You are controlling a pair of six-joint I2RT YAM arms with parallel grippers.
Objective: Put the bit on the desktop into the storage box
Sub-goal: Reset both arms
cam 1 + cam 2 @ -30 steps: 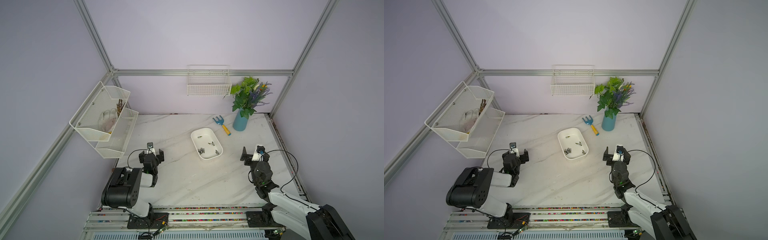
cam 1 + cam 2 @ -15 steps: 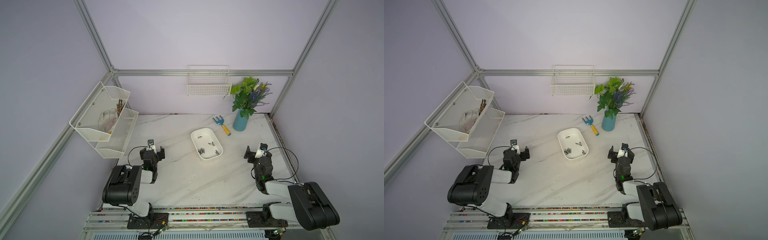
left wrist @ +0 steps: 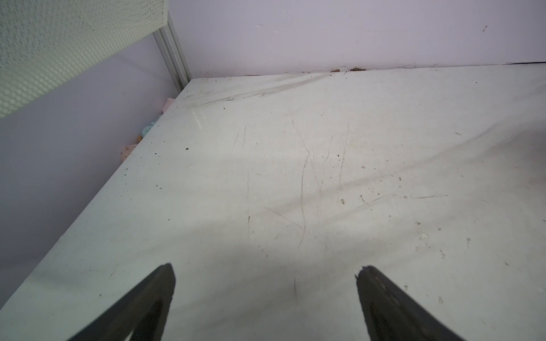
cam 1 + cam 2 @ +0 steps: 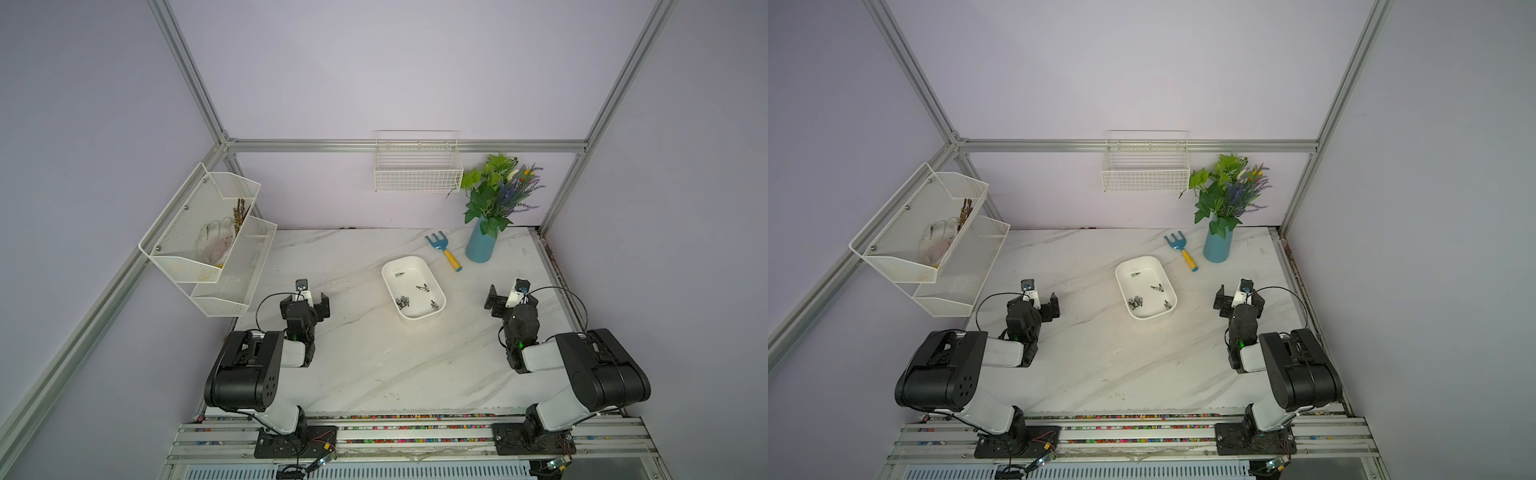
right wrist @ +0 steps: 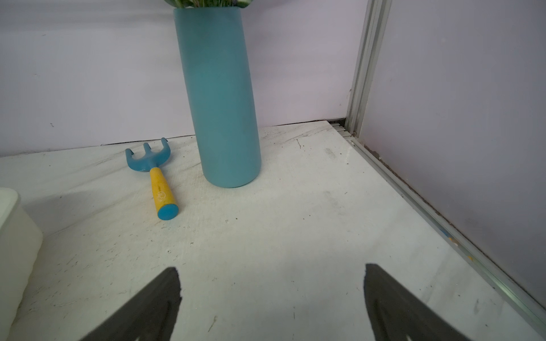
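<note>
Left gripper (image 4: pixel 305 302) wide, right gripper (image 4: pixel 512 297) wide, storage box (image 4: pixel 415 269) well apart between

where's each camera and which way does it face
Both top views: high above the front, looking down at the whole table; both arms, left gripper, right gripper show.
Left wrist: on the left arm, low, facing the back corner by the mesh rack; open fingertips show.
Right wrist: on the right arm, low, facing the vase and rake; open fingertips show.
Shared: right wrist and top views see vase, rake, storage box.
</note>
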